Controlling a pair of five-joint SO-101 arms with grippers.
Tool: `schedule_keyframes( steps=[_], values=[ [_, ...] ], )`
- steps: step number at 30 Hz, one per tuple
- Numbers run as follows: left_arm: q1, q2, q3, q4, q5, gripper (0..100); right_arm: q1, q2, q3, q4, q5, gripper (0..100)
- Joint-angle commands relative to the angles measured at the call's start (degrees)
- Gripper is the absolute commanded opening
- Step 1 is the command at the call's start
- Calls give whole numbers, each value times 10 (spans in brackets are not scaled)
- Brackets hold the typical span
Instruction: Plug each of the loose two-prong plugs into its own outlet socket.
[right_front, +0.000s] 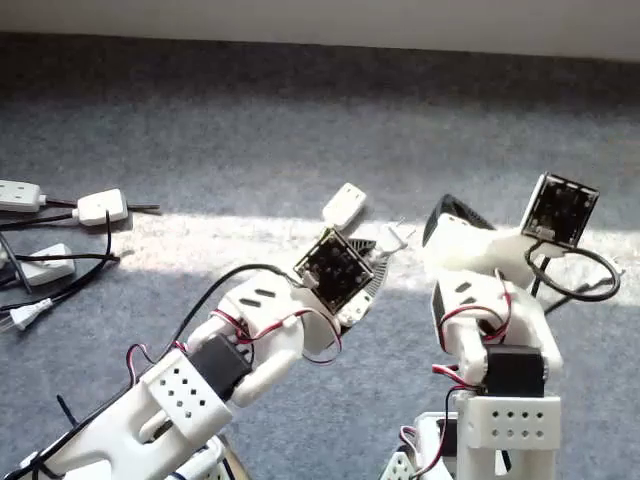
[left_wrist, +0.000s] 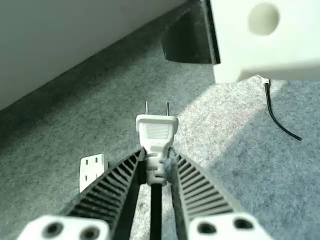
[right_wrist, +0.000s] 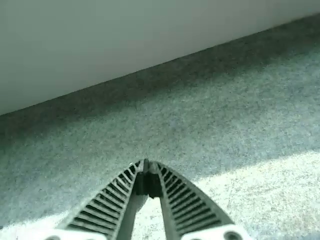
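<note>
The left gripper (left_wrist: 157, 159) is clamped on a white two-prong plug (left_wrist: 157, 131), near but not in the white plastic outlet block (left_wrist: 92, 171) on grey carpet (left_wrist: 240, 165). The right gripper (right_wrist: 145, 169) is pinched together, empty. Another small white plug (right_front: 26, 315) seems loose too.

We list:
- plug (left_wrist: 157, 132): white moulded plastic, smooth, with a ribbed grip patch
- prongs (left_wrist: 146, 108): bare metal
- cord (left_wrist: 156, 210): black matt sheath
- socket block (left_wrist: 93, 170): smooth white plastic
- left gripper (left_wrist: 156, 156): dark matt ribbed plastic
- carpet (left_wrist: 75, 125): grey, rough, short-piled
</note>
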Motion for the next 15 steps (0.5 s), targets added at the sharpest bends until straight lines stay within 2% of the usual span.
schedule_keyframes(
  steps=[1,5,15],
  values=[
    [10,-20,70,-37,4,6,-7,-33,51,-16,0,7],
    [33,-20,160,-41,4,7,3,-64,117,-36,22,7],
    [12,-20,253,-41,4,8,3,-186,222,-42,27,8]
  ],
)
